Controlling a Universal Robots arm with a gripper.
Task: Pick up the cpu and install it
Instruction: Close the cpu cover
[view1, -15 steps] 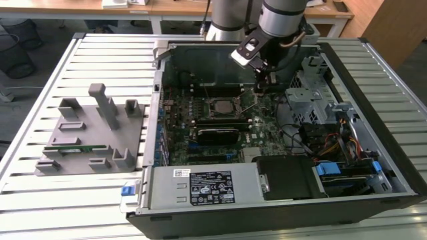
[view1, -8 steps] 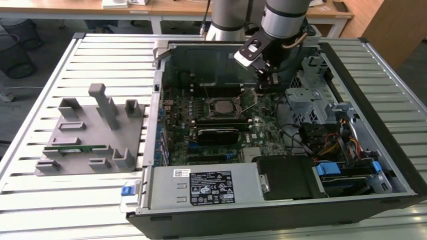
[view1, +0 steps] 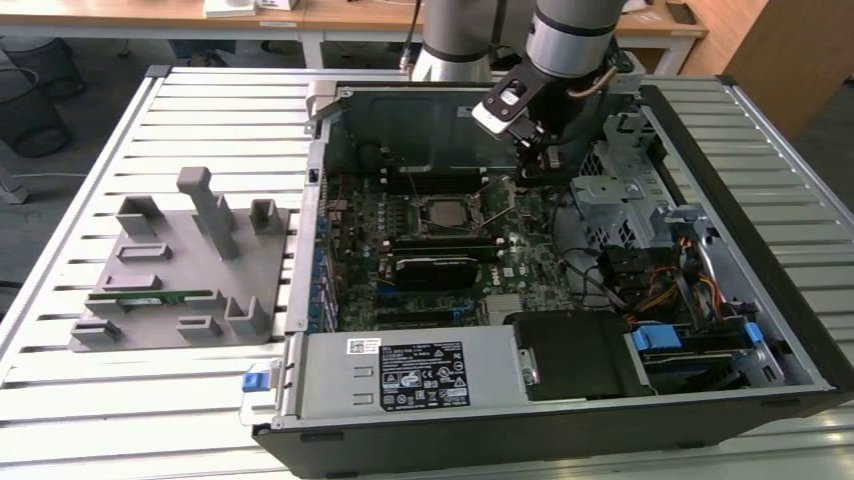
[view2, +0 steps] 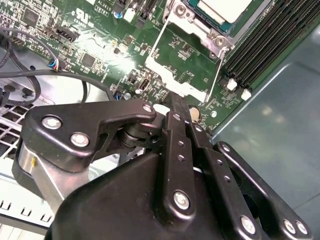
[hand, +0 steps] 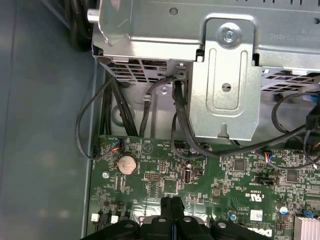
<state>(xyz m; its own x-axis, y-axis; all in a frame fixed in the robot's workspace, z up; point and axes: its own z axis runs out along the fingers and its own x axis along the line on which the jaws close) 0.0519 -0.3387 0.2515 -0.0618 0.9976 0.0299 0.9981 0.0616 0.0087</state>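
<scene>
Inside an open computer case (view1: 787, 330) laid flat on a slatted table (view1: 200, 110), the cpu (view2: 220, 9) is seen seated in its socket (view2: 200, 30) on the motherboard (view1: 527, 260), silver top plate facing up. In the exterior view the chip lies at about eight o'clock of the gripper (view1: 538, 168), near it but not touched by it. The gripper is held low over the board, its two black fingers (hand: 166, 207) pressed together with nothing between them. That empty, closed pose is judged to fit a chip already set down, not one being carried. In the second wrist view the joined fingertips are pointed at the board just beside the far end of the socket's opened metal frame. The frame is not latched.

A metal drive cage (hand: 225, 75) is mounted at about three o'clock of the gripper in the exterior view, and black cables (hand: 85, 125) are looped from under it to the board near a coin cell (hand: 126, 163). The tight quarters are a likely reason for the narrow, closed grip. At nine o'clock of the case, well apart, a grey fixture (view1: 187, 260) is set on the table, with a green memory stick (view1: 158, 297) resting in one of its slots
</scene>
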